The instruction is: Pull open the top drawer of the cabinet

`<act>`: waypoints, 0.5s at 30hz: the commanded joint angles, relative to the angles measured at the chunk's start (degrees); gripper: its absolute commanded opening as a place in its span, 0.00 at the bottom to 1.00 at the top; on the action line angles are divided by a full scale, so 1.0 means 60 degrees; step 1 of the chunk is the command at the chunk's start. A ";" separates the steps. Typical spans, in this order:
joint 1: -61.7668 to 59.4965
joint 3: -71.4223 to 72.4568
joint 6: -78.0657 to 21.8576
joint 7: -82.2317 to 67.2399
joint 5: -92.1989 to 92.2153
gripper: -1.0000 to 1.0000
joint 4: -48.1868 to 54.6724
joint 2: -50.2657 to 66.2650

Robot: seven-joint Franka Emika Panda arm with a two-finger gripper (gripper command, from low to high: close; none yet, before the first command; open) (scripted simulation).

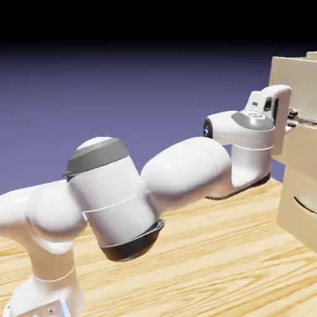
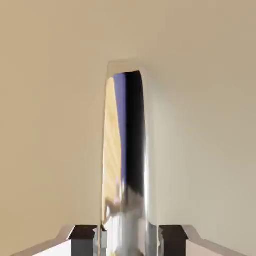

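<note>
Where fingertips close, top drawer's handle [image 2: 125, 165] | between gripper's [image 2: 129, 241] tips

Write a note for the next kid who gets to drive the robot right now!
Gripper: shut on the shiny bar handle, one fingertip on each side of it.
Top drawer: on the cabinet, over at the exterior view's right, with the gripper up against its front.
Done: the handle is gripped.
Left: pull the top drawer open; I can't tell if it has moved out at all. Probably best to pull straight back and keep the grip tight.
</note>
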 commanded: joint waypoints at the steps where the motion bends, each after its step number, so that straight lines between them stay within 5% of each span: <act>1: -0.0321 0.0157 -0.0045 0.0047 0.0012 0.00 -0.0346 0.0009; 8: -0.0138 0.0713 -0.1050 -0.2494 0.0506 0.00 -0.1016 0.2289; 15: -0.1355 0.0770 -0.0394 -0.0398 0.0249 0.00 -0.1619 0.0561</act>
